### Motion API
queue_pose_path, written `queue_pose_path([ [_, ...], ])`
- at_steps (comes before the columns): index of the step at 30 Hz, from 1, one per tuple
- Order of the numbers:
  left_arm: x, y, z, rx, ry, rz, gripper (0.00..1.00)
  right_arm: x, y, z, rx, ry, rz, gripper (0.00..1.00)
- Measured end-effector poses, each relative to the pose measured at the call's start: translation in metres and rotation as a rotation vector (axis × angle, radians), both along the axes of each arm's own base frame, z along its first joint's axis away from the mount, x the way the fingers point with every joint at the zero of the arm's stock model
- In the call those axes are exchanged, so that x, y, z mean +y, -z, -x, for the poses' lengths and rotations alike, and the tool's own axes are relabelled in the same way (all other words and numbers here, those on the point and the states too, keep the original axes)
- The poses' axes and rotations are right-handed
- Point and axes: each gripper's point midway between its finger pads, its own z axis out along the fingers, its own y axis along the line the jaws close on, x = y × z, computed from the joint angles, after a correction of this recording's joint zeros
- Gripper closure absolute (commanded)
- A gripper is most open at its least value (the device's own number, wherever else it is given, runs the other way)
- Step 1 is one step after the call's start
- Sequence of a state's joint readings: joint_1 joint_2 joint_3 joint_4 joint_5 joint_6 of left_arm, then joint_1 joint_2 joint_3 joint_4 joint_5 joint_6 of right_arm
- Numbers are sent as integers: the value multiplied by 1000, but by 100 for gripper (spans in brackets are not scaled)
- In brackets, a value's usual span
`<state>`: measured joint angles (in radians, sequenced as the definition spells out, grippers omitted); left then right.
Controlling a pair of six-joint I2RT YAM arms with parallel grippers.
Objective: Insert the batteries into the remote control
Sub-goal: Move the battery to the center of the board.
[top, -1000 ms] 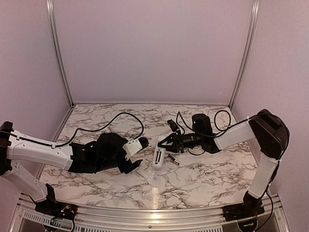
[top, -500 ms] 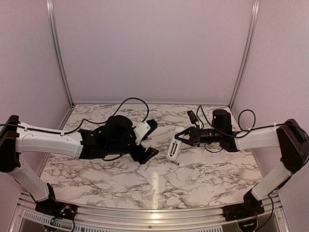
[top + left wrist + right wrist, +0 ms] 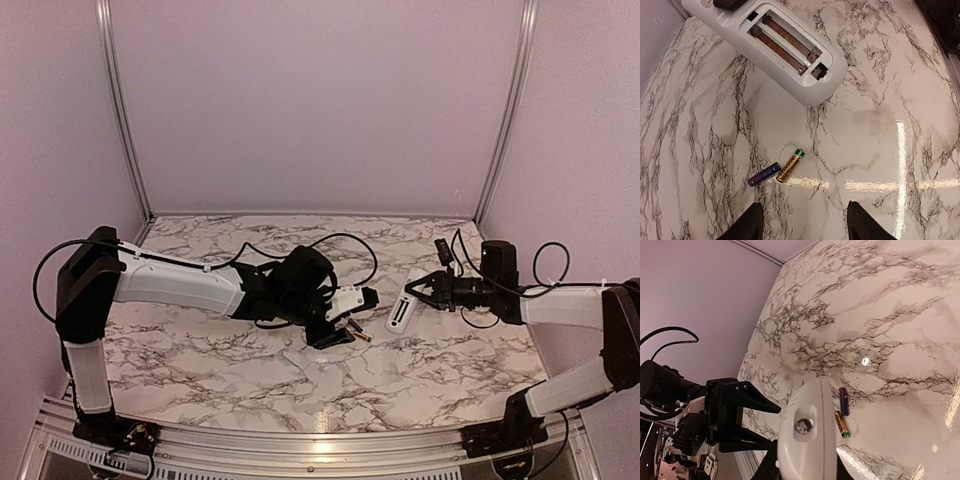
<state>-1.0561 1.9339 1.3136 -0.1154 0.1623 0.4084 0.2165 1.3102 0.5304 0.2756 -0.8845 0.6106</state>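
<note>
Two batteries lie side by side on the marble table (image 3: 200,350), one purple (image 3: 764,174) and one gold with a green end (image 3: 790,165); they show as a small pair (image 3: 354,331) in the top view. My left gripper (image 3: 807,227) (image 3: 352,318) hovers just above them, open, nothing between its fingers. The white remote control (image 3: 403,308) is held off the table, my right gripper (image 3: 422,293) shut on it. Its open battery compartment (image 3: 785,45) with springs faces the left wrist camera. In the right wrist view the remote control's end (image 3: 807,435) fills the gap between my right gripper's (image 3: 805,471) jaws.
A small white flat piece (image 3: 297,355) lies on the table in front of the left gripper. Black cables (image 3: 345,245) loop over both arms. Walls with metal rails (image 3: 120,110) close in the back and sides.
My left arm has swung right to the table's middle, over the batteries. My right arm has carried the remote control to the right, off the table and away from the batteries.
</note>
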Motion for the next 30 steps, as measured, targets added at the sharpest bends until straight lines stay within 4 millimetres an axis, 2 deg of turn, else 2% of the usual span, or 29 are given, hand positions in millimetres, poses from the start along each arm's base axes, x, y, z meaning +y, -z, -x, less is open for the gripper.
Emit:
queue_pose_path([
  [8,-27,26,-4,-35,135,-63,51,-18,-4,0,-24,32,-7,100],
  [16,-43,40,-9,-48,191,-92,55,-19,-4,3,-32,16,-11,100],
  [30,-51,59,-15,-56,213,-132,56,-18,-2,5,-27,6,-15,100],
])
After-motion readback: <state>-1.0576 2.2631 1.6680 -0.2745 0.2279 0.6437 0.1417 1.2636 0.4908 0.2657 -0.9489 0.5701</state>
